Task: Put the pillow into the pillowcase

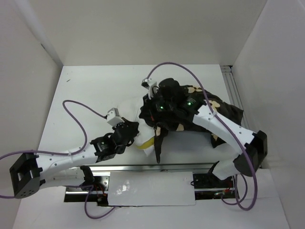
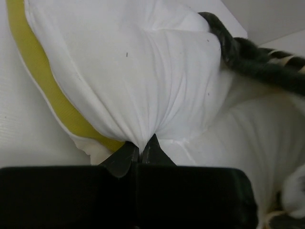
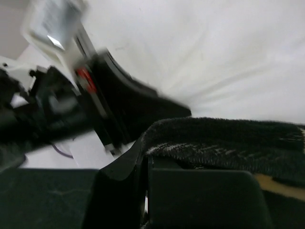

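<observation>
The white pillow point(image 1: 129, 108) lies mid-table, its yellow trim point(image 1: 147, 142) at the near side, with its right part inside the dark pillowcase point(image 1: 231, 112). My left gripper point(image 1: 134, 132) is shut on a pinch of pillow fabric point(image 2: 143, 76) near the yellow trim point(image 2: 43, 81), its tips point(image 2: 140, 149) closed tight. My right gripper point(image 1: 148, 112) is shut on the plush rim of the pillowcase point(image 3: 224, 138), its tips point(image 3: 145, 155) at the opening edge over the pillow point(image 3: 214, 52). The pillowcase rim point(image 2: 248, 55) crosses the pillow's far side in the left wrist view.
White walls enclose the white table point(image 1: 86, 95) on the left, back and right. A metal rail point(image 1: 143, 168) and a white sheet point(image 1: 152, 188) lie at the near edge. Purple cables point(image 1: 78, 112) loop over the left side. The left arm's wrist point(image 3: 102, 102) shows blurred close by.
</observation>
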Robot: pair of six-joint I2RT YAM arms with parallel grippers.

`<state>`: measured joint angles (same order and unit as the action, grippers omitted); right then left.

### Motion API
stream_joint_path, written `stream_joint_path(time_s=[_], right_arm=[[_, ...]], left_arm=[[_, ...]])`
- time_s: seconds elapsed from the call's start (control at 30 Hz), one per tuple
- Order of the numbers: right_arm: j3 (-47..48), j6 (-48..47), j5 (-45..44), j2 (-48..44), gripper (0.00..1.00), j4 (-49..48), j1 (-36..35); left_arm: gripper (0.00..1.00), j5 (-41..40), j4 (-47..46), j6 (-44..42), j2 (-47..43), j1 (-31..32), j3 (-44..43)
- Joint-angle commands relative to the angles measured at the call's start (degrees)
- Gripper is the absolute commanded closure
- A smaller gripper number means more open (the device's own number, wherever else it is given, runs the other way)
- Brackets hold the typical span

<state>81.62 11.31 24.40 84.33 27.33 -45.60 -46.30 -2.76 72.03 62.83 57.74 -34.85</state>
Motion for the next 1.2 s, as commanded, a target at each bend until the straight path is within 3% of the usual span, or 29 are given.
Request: stream_joint_path(time_s=[0.0, 0.17, 0.27, 0.3, 0.4, 0.47, 0.63, 0.7, 0.77, 0.97, 1.07, 1.17], right_arm=[[-6.98, 1.34, -1.36, -10.14, 1.00, -9.93, -1.33], [-18.49, 2.14, -4.98, -16.74, 0.96, -10.54, -0.80], [-21.41, 1.52, -1.82, -16.75, 0.91, -12.29, -0.80], [-23.16, 1.00, -1.21, -16.75, 0.87, -12.30, -0.80], [-24.31, -0.84, -0.67, -16.13, 0.76, -10.99, -0.80], [-24.32, -0.85, -1.55, -15.25, 0.56, -9.94, -0.80], [-21.34, -2.96, -5.06, -15.33, 0.23, -5.63, -0.80], [-18.71, -2.44, -11.46, -15.87, 0.09, -2.83, -0.80], [-16.68, -2.43, -18.99, -15.87, 0.00, -0.28, -0.80], [-11.06, -0.95, -33.06, -14.82, 0.00, 4.92, -0.80], [-10.43, -0.32, -39.06, -13.33, 0.00, 4.14, -0.27], [-7.80, -0.32, -48.53, -9.90, 0.00, 3.43, 0.25]], left_arm=[[1.00, -4.75, -4.79, 1.01, -7.08, 1.42, -0.14], [1.00, -2.06, -13.36, -9.49, -12.20, 1.42, 4.78], [1.00, 2.95, -19.53, -16.10, -9.40, 1.42, 6.10], [1.00, 6.80, -21.21, -20.31, -8.43, 1.42, 6.11], [1.00, 12.53, -17.99, -21.92, -5.27, 1.42, 5.50], [0.98, 12.55, -10.01, -20.10, -4.12, 1.42, 4.79], [0.45, 11.50, 4.59, -12.63, -2.80, 1.42, 1.28], [0.02, 10.89, 10.11, -10.70, -2.80, 1.42, -0.38], [0.00, 10.88, 15.66, -8.84, -2.80, 0.71, -1.97], [0.00, 13.95, 32.90, -6.82, -3.33, -5.34, -10.49], [0.00, 21.15, 34.32, -8.30, -1.58, -13.77, -16.02], [0.00, 28.09, 33.70, -13.13, 5.62, -22.73, -24.62]])
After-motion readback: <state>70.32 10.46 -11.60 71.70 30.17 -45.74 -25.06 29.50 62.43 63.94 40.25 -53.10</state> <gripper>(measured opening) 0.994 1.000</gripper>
